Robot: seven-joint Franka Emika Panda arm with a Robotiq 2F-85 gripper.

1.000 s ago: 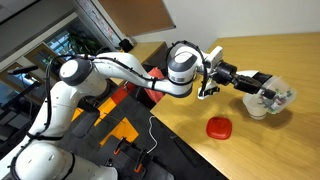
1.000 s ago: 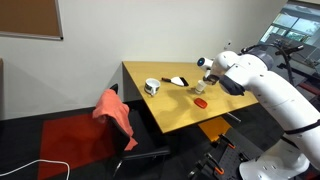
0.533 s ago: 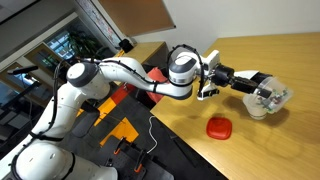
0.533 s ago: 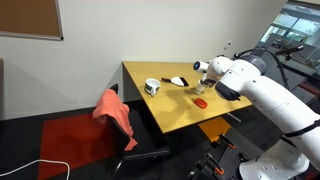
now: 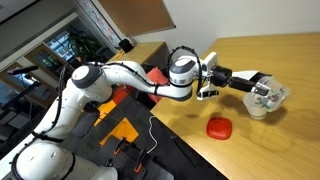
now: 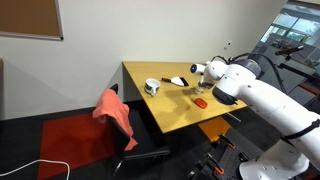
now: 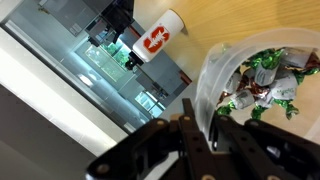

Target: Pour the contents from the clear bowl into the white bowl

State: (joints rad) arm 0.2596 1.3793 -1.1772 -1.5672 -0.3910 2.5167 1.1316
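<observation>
My gripper (image 7: 200, 128) is shut on the rim of the clear bowl (image 7: 262, 62). The contents (image 7: 268, 85), small green and whitish wrapped pieces, lie heaped inside it. In an exterior view the gripper (image 5: 258, 92) holds the clear bowl (image 5: 273, 95) just above the white bowl (image 5: 258, 109), which stands on the wooden table (image 5: 290, 60). The clear bowl looks tilted there, but how far is hard to tell. In the other exterior view (image 6: 203, 72) the arm hides the clear bowl, but not the white bowl.
A red squarish dish (image 5: 219, 127) lies near the table's front edge and shows in both exterior views (image 6: 200, 102). A white mug with a dark inside (image 6: 151, 87) and a black and white object (image 6: 178, 80) sit farther along the table. A white cup with a red mark (image 7: 160, 40) shows in the wrist view.
The arm has swung a little over the table, and the clear bowl has shifted slightly down and inward over the white bowl. My grip is unchanged.
</observation>
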